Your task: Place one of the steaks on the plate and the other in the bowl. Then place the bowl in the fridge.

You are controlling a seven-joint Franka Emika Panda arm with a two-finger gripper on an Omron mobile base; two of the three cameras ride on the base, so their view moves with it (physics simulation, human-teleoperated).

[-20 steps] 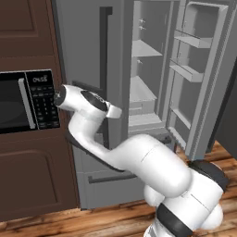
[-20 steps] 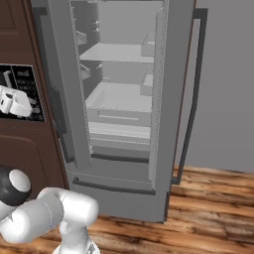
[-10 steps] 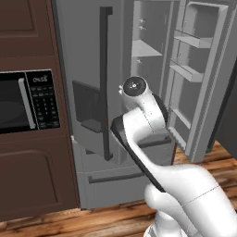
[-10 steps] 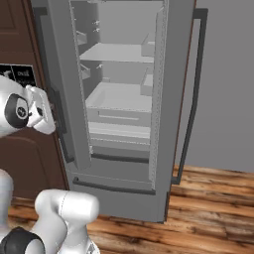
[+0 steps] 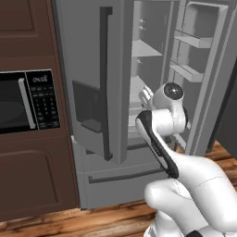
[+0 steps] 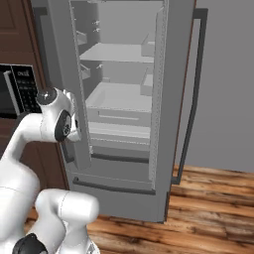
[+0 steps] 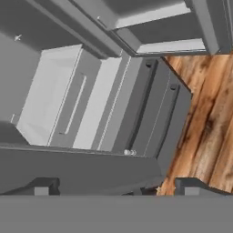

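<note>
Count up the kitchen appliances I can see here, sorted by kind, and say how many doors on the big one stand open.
Fridge: 1
Microwave: 1
Fridge doors standing open: 2, the right door and the left door
Total appliances: 2

Fridge (image 5: 115, 69) at 12 o'clock, right door (image 5: 203, 69) swung open to 2 o'clock. Microwave (image 5: 25, 99) at 9 o'clock, set in cabinetry (image 5: 32, 185). Two drawers (image 7: 159, 113) below fridge compartment. Wood floor (image 6: 213, 198) in front.
</note>
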